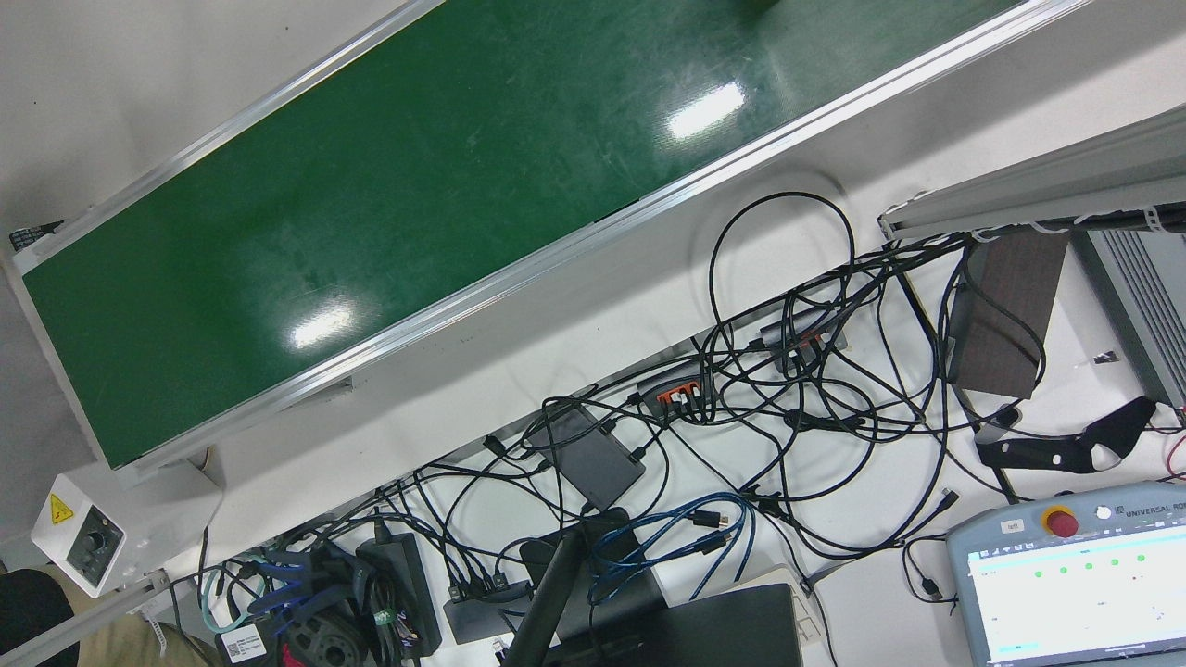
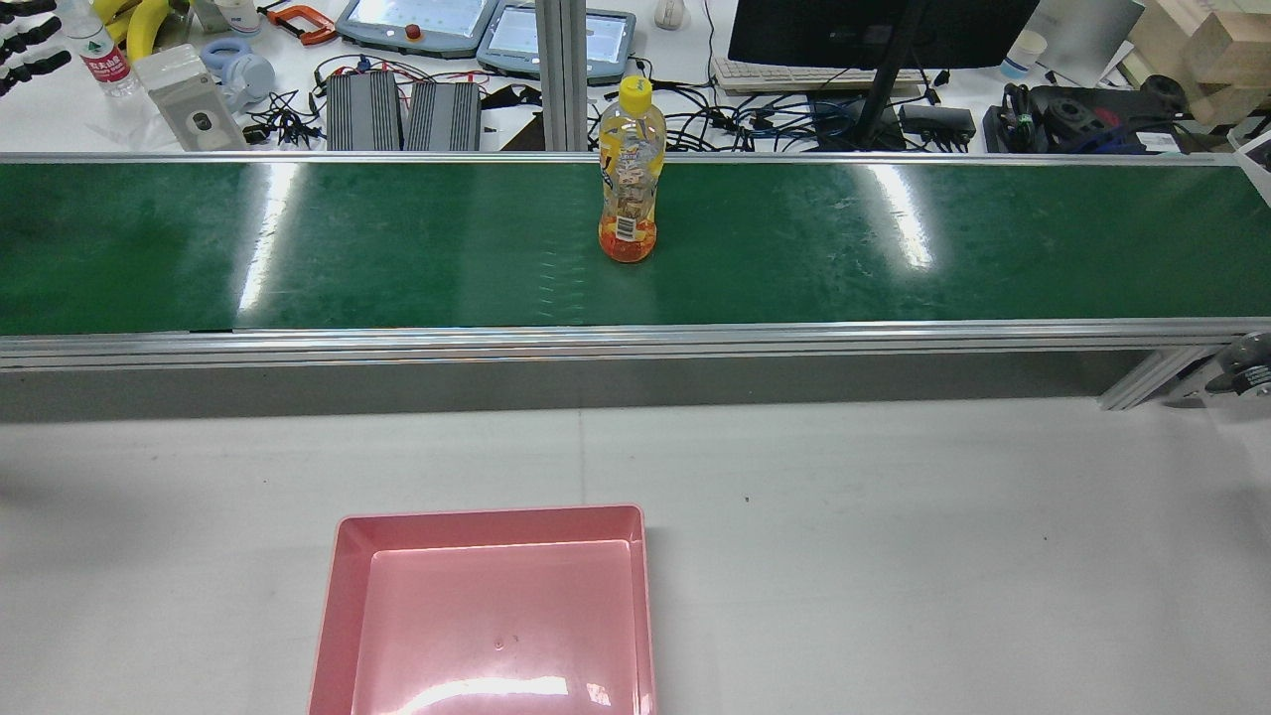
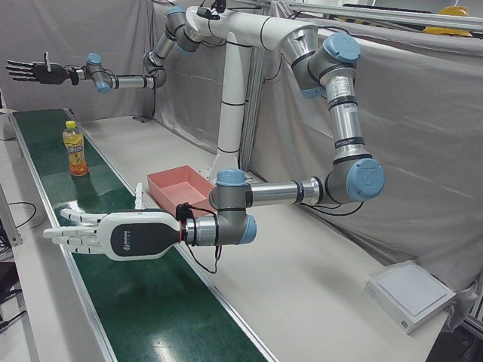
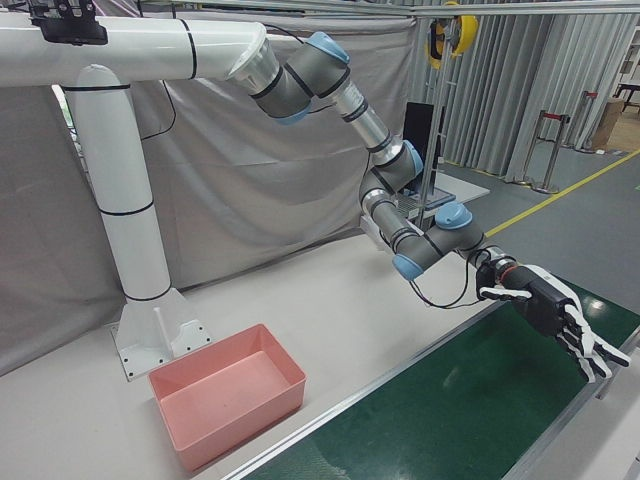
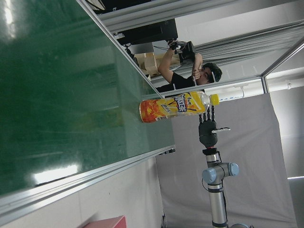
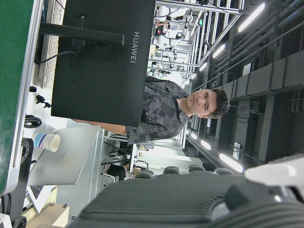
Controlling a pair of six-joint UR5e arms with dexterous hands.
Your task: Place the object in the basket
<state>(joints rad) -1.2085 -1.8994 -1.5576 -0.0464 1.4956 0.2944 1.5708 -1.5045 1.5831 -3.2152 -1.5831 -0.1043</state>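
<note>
In the front view only the green conveyor belt (image 1: 417, 185) is seen, running from 8 o'clock up to 1 o'clock, with a tangle of cables (image 1: 788, 371) spread below it. Over to the rear view: the orange drink bottle (image 2: 628, 179) is stood upright on the belt's far half at 12 o'clock, and the pink basket (image 2: 343, 596) is found on the white table at 6 o'clock, well apart from it. In the left-front view the left hand (image 3: 90, 235) is held flat over the belt at 8 o'clock, fingers stretched apart and nothing gripped, while the right hand (image 3: 34, 72) is hung high at 10 o'clock, fingers likewise spread and free; the bottle is placed between the two, nearer the right hand. In the right-front view the left hand is shown at 4 o'clock above the belt, fingers splayed, the basket sitting at 7 o'clock. From the left hand view the bottle is caught lying sideways in the picture at centre, the right hand beyond it. In the right hand view a dark monitor (image 6: 102, 61) is framed at 11 o'clock.
</note>
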